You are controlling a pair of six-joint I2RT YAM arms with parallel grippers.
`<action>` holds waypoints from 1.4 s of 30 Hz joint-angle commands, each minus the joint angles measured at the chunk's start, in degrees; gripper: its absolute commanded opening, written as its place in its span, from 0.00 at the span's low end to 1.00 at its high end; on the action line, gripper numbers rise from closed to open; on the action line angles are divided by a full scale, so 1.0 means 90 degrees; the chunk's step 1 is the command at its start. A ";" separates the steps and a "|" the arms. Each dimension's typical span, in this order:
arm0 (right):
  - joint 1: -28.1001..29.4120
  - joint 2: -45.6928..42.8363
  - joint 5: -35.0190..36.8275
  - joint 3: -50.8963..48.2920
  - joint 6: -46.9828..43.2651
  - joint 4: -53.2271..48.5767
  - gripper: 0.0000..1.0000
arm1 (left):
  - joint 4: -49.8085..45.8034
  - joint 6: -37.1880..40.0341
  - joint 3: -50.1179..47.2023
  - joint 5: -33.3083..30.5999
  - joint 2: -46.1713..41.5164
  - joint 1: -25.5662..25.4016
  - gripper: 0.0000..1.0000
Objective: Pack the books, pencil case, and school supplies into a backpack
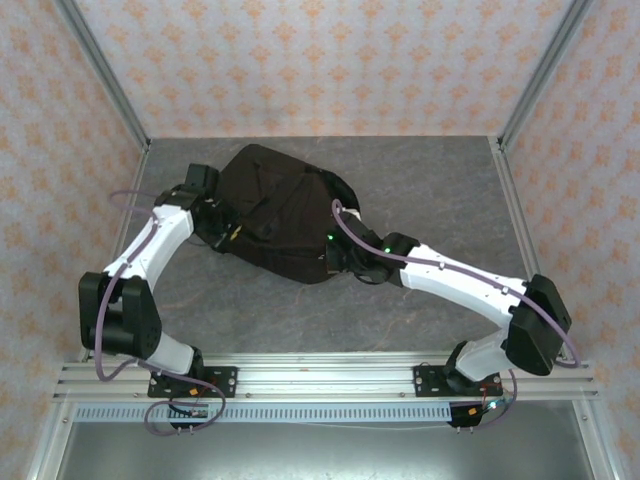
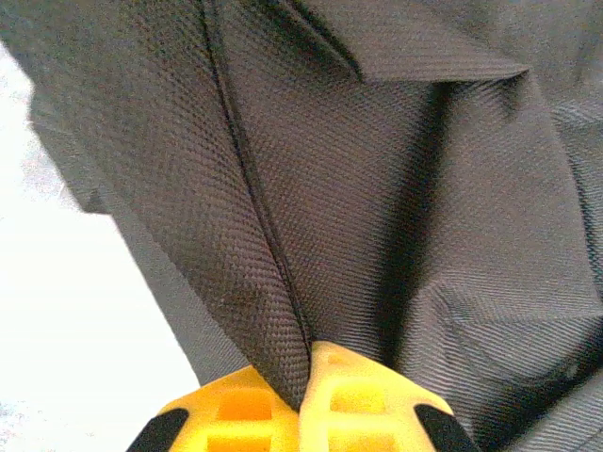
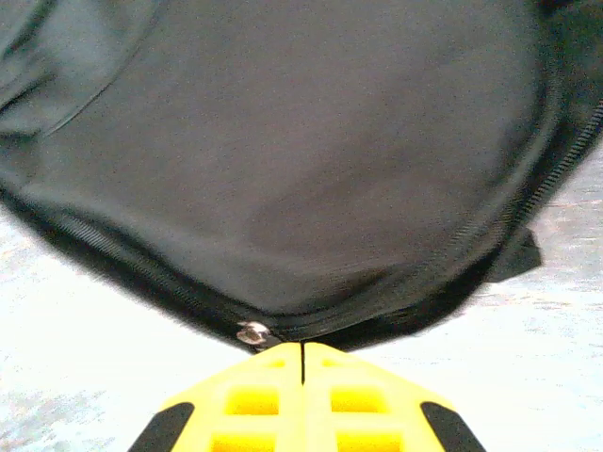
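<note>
Soft, floppy backpack mid-tabletop: our left gripper pinches a fabric fold, right gripper closed beside the zip pull; we'd grab seams.

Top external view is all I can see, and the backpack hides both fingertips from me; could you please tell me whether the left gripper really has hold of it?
Observer: Yes. In the left wrist view the left gripper is shut on a fold of the backpack, with black fabric pinched between its jaws right beside a seam.
Operator: Thank you. And where is the right gripper, please?
Observer: In the right wrist view the right gripper is shut against the backpack's zippered edge, just beside a small metal zip pull. I cannot tell whether it has pinched anything.
</note>
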 commanded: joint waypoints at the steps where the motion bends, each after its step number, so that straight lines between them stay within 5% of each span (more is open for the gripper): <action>1: 0.0277 0.0140 -0.0612 0.0133 0.0052 0.0360 0.00 | -0.0210 0.0618 0.1106 -0.0478 0.0658 -0.0395 0.00; 4: 0.0347 0.0530 -0.0847 0.0279 0.0432 0.0790 0.00 | -0.0205 0.0840 0.1863 -0.0133 0.1269 -0.0535 0.04; 8: 0.0346 0.1080 -0.0820 0.0528 0.0948 0.1336 0.00 | -0.0763 0.0966 0.2747 -0.0083 0.1687 -0.0522 0.38; 11: 0.0343 0.1288 -0.0735 0.0619 0.1194 0.1723 0.00 | -0.0825 0.0773 0.2291 -0.0290 0.1188 -0.0497 0.50; 22: 0.0347 0.1487 -0.1153 0.0688 0.1556 0.2290 0.00 | 0.0328 -0.0109 -0.0398 0.0707 -0.0293 -0.0768 0.46; 42: 0.0330 0.1554 -0.1082 0.0629 0.1560 0.2160 0.00 | 0.1174 -0.0253 -0.0764 0.0629 0.0355 -0.1088 0.31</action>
